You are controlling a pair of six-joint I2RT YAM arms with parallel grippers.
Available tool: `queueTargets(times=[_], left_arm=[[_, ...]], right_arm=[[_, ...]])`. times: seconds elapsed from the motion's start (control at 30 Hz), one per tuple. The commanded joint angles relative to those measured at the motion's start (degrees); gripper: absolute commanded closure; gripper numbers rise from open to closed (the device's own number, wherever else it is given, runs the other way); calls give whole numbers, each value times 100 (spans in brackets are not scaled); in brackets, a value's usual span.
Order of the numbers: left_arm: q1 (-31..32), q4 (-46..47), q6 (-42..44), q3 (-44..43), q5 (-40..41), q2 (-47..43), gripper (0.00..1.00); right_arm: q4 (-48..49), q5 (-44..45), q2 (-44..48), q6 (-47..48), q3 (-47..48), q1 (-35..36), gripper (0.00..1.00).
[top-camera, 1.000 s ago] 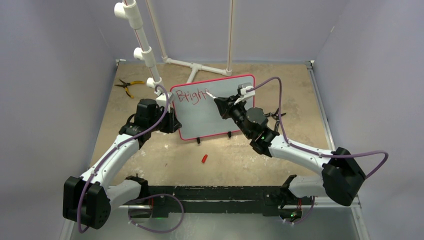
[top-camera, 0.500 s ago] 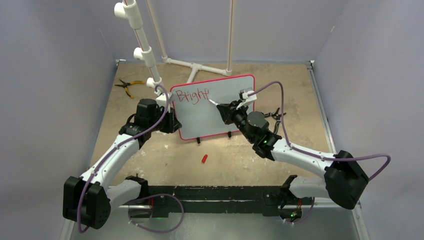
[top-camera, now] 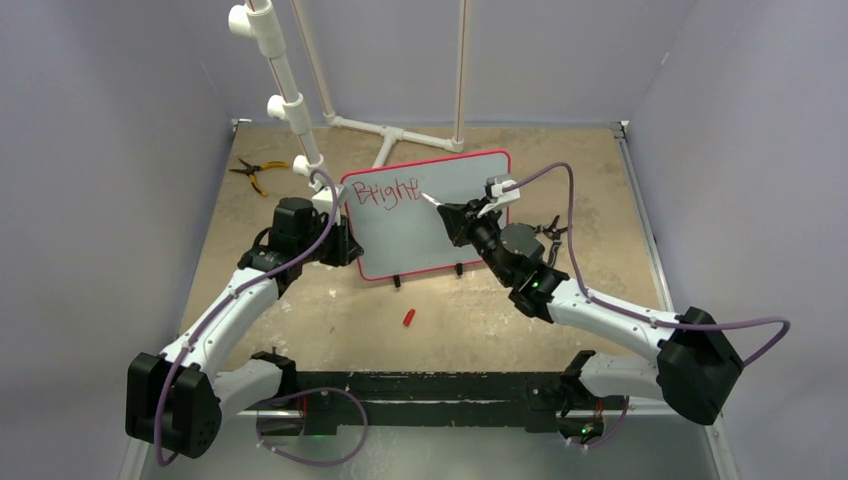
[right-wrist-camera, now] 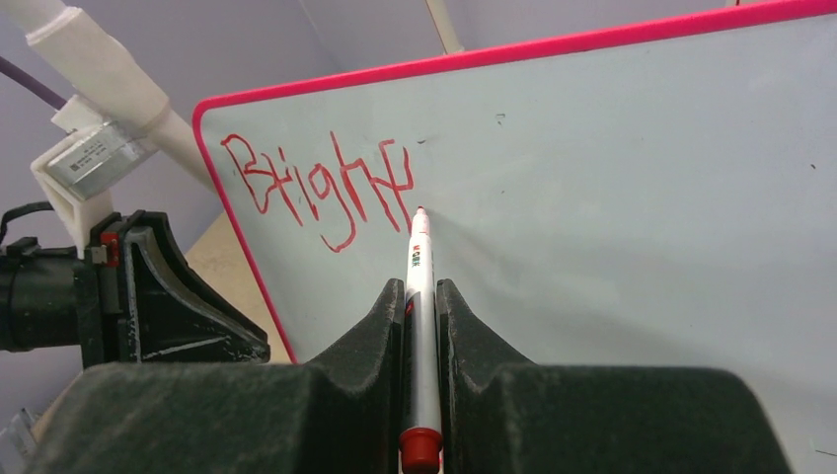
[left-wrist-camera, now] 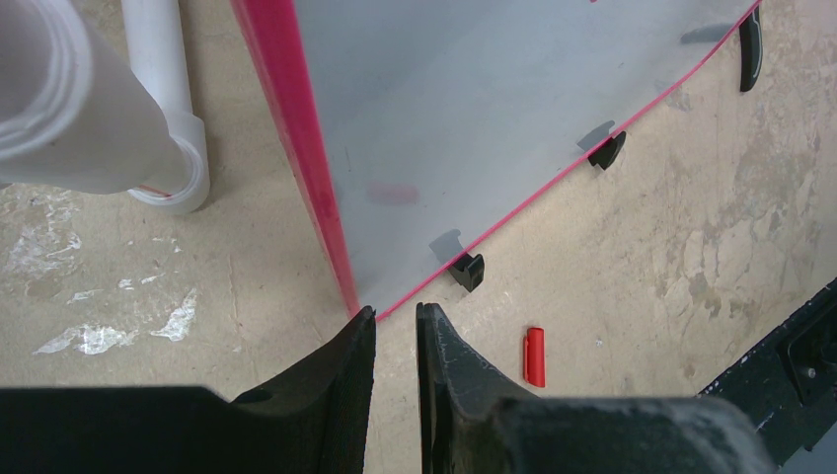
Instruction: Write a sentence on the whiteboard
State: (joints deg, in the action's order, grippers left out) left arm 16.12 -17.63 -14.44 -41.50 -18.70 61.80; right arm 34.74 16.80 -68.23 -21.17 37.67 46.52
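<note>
The right gripper (right-wrist-camera: 421, 288) is clamped on a marker (right-wrist-camera: 419, 247). Its two fingers press the white barrel from either side, with the red end back toward the wrist and the tip pointing out ahead of the fingertips. That tip meets the whiteboard (right-wrist-camera: 632, 188), which stands tilted straight ahead of this gripper. The tip rests just to the right of the last letter of the sentence (right-wrist-camera: 318, 193), so far the single red word "Bright". The word lies ahead and to the left of the fingertips, near the board's upper left corner. Farther off on that same side, the left gripper (left-wrist-camera: 395, 316) sits at the board's left edge. Its fingers (left-wrist-camera: 350, 365) are nearly together with only a narrow slit between them. The board's lower corner, with its red frame, lies just beyond that slit, but the gripper holds nothing. Just ahead and to the right of the left fingertips, a small black foot (left-wrist-camera: 468, 270) props the board's bottom edge on the table (top-camera: 300, 300). A little red cap (left-wrist-camera: 534, 356) lies on the table to the right of the left fingers, near them but not touching. A white pipe (left-wrist-camera: 79, 109) rises ahead and to the left of the left gripper, beside the board's edge. Yellow-handled pliers (top-camera: 255, 172) lie well beyond it, farther to the left.
</note>
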Motion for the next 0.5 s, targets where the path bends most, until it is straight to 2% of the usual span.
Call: queueTargets(times=[0.0,0.47], left_arm=[[-30,179,-16,-9,-11,-1,80],[-30,181,-15,-8,-32,16,80]], right_arm=[[153,40,-68,169,237,-20,100],[-119,645,104,318,153,-20,100]])
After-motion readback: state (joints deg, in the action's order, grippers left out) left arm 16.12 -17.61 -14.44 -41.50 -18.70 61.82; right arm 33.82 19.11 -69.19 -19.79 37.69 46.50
